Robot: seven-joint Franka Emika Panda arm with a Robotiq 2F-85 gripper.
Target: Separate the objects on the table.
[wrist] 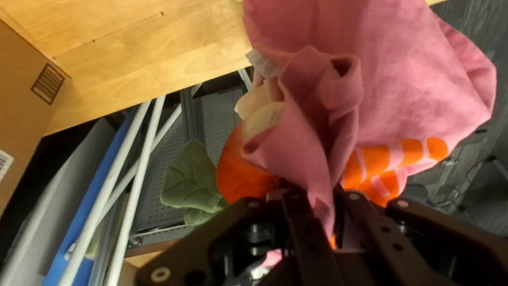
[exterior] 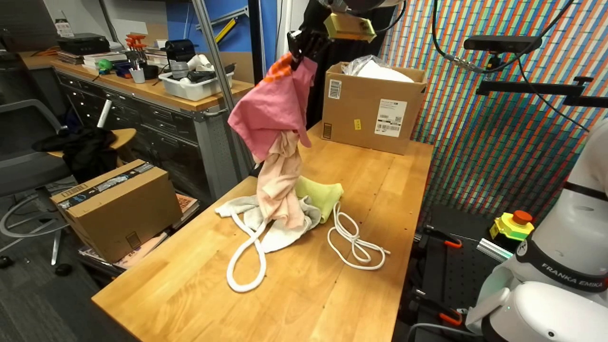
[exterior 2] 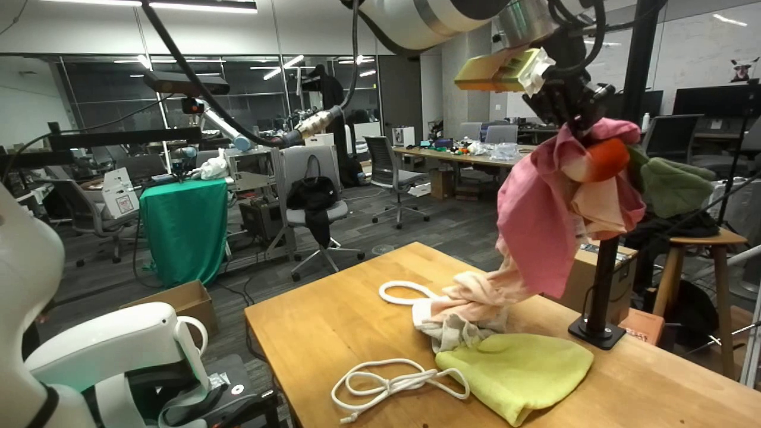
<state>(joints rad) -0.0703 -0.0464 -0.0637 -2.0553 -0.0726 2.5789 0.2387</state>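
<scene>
Black jaws are clamped on a fold of pink cloth (wrist: 381, 87), orange-and-green plush (wrist: 242, 171) just beside them; below hangs the peach cloth (exterior: 280, 185), its long axis running down onto the grey-white rag (exterior: 285, 236) on the bench (exterior: 304, 299). That tail needs lifting clear, I'd say.

Place is robotics lab: Franka arm (exterior: 565, 237), red emergency-stop button (exterior: 522, 217), black drawers (exterior: 161, 115), orange-handled tools (exterior: 136, 43), swivel chair (exterior 2: 382, 156), second robot arm (exterior 2: 222, 126).

The table (exterior: 313, 289) is wood, the plush (wrist: 240, 171) perhaps velvety.
</scene>
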